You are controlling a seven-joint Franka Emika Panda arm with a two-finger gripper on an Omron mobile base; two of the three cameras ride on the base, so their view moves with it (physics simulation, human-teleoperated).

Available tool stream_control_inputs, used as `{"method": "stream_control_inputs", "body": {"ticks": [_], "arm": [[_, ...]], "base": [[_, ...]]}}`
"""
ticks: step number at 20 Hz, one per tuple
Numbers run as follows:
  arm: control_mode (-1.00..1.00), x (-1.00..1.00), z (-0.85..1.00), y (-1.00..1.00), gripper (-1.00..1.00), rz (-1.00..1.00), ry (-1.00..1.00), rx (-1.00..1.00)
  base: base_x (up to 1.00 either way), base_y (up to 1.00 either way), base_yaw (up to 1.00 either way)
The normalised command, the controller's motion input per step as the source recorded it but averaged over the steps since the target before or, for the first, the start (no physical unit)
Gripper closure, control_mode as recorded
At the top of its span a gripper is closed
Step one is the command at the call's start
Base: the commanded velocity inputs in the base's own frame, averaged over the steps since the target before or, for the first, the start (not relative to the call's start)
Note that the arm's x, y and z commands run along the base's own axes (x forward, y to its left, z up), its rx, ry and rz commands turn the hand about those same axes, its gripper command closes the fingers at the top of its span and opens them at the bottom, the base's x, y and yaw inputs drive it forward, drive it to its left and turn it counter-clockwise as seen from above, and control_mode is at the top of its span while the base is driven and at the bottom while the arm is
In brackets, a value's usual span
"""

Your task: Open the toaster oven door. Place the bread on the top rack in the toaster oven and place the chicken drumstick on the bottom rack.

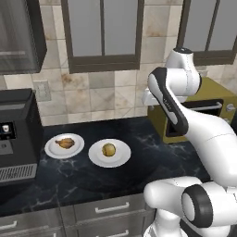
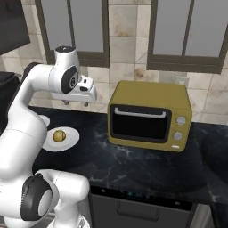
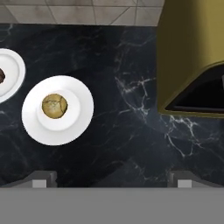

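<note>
The olive-yellow toaster oven [image 2: 149, 95] stands on the black counter, and its dark glass door [image 2: 138, 127] is closed under a silver bar handle [image 2: 139, 113]. Both racks are hidden behind it. The bread [image 1: 109, 149], a small tan roll, lies on a white plate [image 1: 121, 157]. The brown chicken drumstick [image 1: 65, 142] lies on a second plate [image 1: 76, 149] to the left. My gripper [image 2: 76, 103] hangs open and empty above the counter, between the bread plate and the oven. In the hand view the bread [image 3: 54, 106] is at the left and the oven corner [image 3: 188, 48] at the right.
A black coffee machine [image 1: 16, 134] stands at the counter's left end. Tiled wall and cabinet doors rise behind the counter. Dark marble counter [image 3: 127, 122] lies bare between the plates and the oven. Drawers [image 1: 111, 208] run below the front edge.
</note>
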Motion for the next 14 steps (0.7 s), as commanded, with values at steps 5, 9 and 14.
{"method": "stream_control_inputs", "body": {"ticks": [5, 9, 14], "arm": [[1.0, 0.0, 0.0, 0.0, -1.0, 0.0, 0.0, 0.0], [1.0, 0.0, 0.0, 0.0, -1.0, 0.0, 0.0, 0.0], [1.0, 0.0, 0.0, 0.0, -1.0, 0.0, 0.0, 0.0]], "base": [[1.0, 0.0, 0.0], [0.98, 0.0, 0.0], [0.15, 0.0, 0.0]]}}
